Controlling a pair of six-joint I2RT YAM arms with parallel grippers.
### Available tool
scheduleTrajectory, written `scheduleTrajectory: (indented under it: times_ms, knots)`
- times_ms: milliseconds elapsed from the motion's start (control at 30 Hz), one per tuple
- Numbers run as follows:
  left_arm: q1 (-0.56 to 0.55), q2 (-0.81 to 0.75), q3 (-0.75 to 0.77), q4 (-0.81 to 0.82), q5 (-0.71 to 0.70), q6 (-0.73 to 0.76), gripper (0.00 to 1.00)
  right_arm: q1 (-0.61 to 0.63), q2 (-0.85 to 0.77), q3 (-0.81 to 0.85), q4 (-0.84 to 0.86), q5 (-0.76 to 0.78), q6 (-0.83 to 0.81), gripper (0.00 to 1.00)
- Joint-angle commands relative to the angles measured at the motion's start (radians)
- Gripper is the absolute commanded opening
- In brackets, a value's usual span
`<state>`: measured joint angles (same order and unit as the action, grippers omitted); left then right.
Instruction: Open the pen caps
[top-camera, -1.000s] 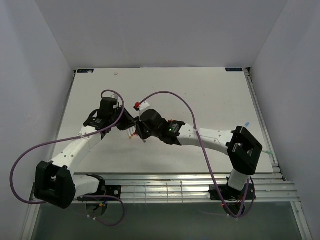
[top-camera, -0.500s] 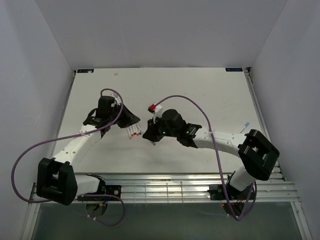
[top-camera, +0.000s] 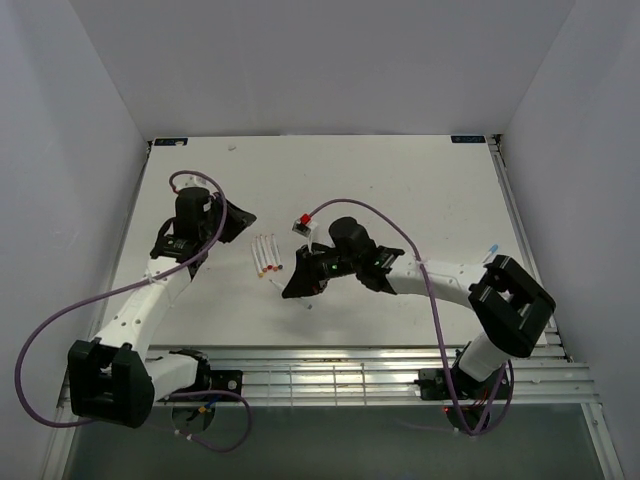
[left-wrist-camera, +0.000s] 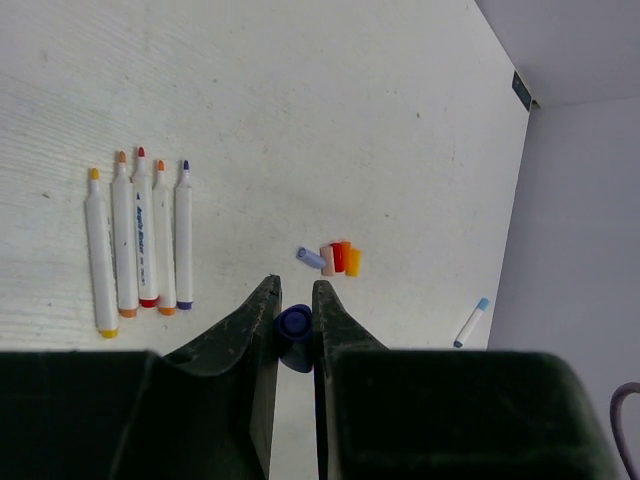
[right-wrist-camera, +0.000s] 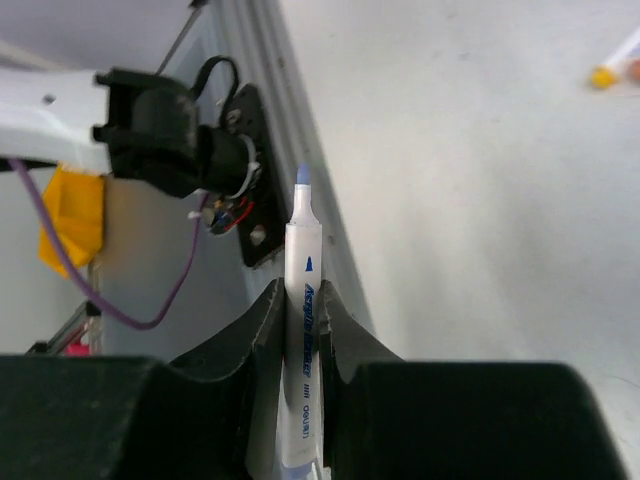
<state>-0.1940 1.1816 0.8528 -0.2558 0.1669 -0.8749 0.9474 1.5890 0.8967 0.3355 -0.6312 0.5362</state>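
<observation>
Slippage is your main worry now. Your left gripper (left-wrist-camera: 295, 292) is pinched almost shut on a dark blue cap (left-wrist-camera: 294, 327), held only by its rounded sides above the table (left-wrist-camera: 330, 110). A quick swing or an early release could send it rolling away from the pile of loose caps (left-wrist-camera: 337, 258) just beyond the fingertips. Your right gripper (right-wrist-camera: 298, 297) is clamped tight round a white pen (right-wrist-camera: 301, 255), its blue nib bare and pointing away from the wrist. Lower it steeply and the nib could ink the surface or bend. Set it down carelessly beside the row of five uncapped pens (left-wrist-camera: 140, 245) and you could knock them out of line. A stray pen (left-wrist-camera: 468, 322) lies well apart from the rest; whether it is capped I cannot tell
</observation>
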Motion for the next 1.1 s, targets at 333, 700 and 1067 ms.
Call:
scheduleTrajectory:
  times_ms: [333,700,1067]
  knots:
    - [-0.002,-0.295,-0.032,-0.158,-0.074,0.096,0.00,-0.065,0.308,0.416,-0.319,0.678,0.004,0.08]
    - [-0.002,-0.341,-0.138,-0.126,0.054,0.111,0.00,-0.084,0.592,0.689,-0.400,0.811,0.016,0.08]
    - [-0.002,-0.326,-0.164,-0.085,0.097,0.123,0.00,-0.088,0.651,0.739,-0.434,0.792,0.048,0.25]
